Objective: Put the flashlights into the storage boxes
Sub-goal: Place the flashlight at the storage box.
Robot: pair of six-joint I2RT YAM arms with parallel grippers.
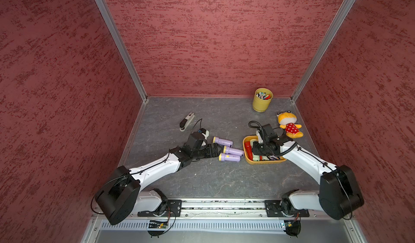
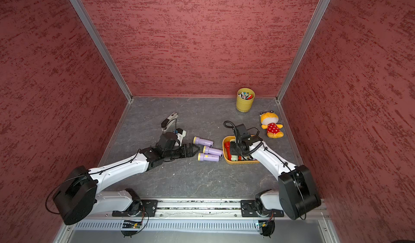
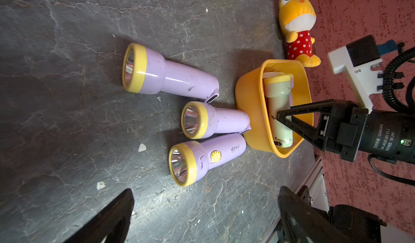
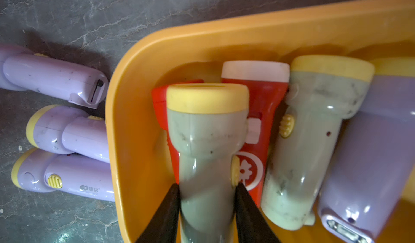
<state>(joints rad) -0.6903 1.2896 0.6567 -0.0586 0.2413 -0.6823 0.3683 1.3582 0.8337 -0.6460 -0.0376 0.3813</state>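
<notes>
Flashlights [image 3: 195, 161], eight counted. Three lilac flashlights [image 1: 233, 151] lie side by side near the middle of the table [image 1: 213, 181], with their yellow heads toward the left edge and their tails toward the tray [image 1: 262, 162]. The two nearer the front edge lie just beside the tray's left wall, and the third lies a little farther back. The tray is orange-yellow and shallow, and sits toward the right edge of the table, about midway between front and back. It holds five flashlights packed side by side across its short side: two red flashlights [image 4: 256, 91], one with a white head; a pale green one [image 4: 314, 129]; a lilac one [image 4: 381, 140]; and the pale green flashlight [image 4: 206, 140] clamped by the right gripper [image 4: 207, 185]. That gripper's fingers press either side of the barrel above a red one; whether the barrel rests or hangs clear cannot be told. The left gripper [image 3: 206, 190] is spread wide and empty, low over the table, just left of the lilac heads. Other items: a plush toy [image 1: 289, 126] behind the tray near the right edge, a yellow cup of pens [image 1: 262, 100] at the back edge, and a grey-white stapler-like device [image 1: 186, 121] toward the back left.
</notes>
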